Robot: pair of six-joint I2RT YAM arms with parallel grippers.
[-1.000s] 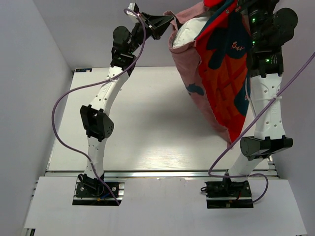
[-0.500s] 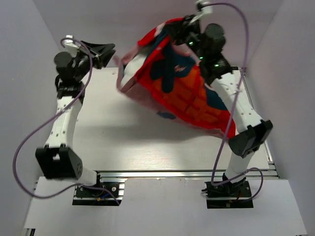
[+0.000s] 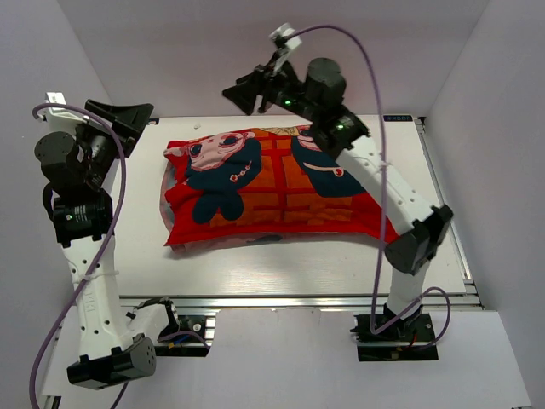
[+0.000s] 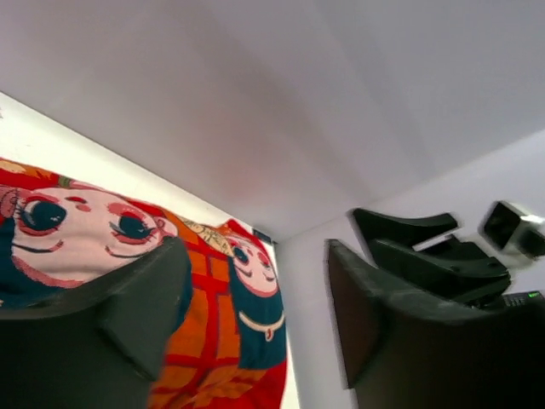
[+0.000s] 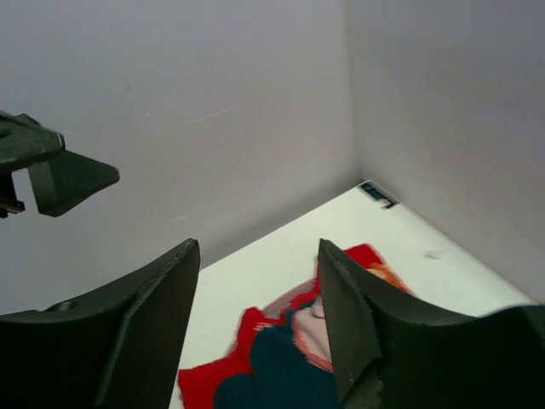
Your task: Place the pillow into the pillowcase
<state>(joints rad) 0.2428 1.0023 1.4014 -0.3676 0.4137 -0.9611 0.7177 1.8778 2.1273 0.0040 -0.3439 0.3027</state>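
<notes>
- Top view: the red fabric pillowcase (image 3: 255,196), printed with cartoon children's faces and dark blue and orange patches, lies flat in the middle of the white rectangular table (image 3: 255,264). Its long side runs left to right.
- It bulges like a stuffed cushion. The white pillow cannot be seen from here, so I cannot tell how far in it sits.
- The left gripper (image 3: 140,118), with black wedge-shaped fingers, hangs raised at the far left corner of the table. It is well apart from the cloth, its jaws are spread, and nothing is between them.
- The right gripper (image 3: 238,98) hovers above the far edge of the pillowcase, pointing left. Its jaws are also parted and empty. The white right arm crosses over the right end of the cloth.
- A purple cable (image 3: 119,213) loops along each arm.
- Left wrist view: the left gripper (image 4: 255,251) shows two dark fingers wide apart with only open space between them.
- Below and beyond them lies the pillowcase (image 4: 213,332), with two cartoon faces on red and orange cloth.
- The right gripper (image 4: 368,230) shows at the right against the pale grey walls (image 4: 255,102), its fingers apart.
- Right wrist view: the right gripper (image 5: 257,251) stands spread and holds nothing.
- Far beneath the gap, one end of the pillowcase (image 5: 272,375) rests on the table (image 5: 255,281), near the corner where the walls meet.
- The left gripper (image 5: 81,166) juts in at the left edge, apart from the cloth.
</notes>
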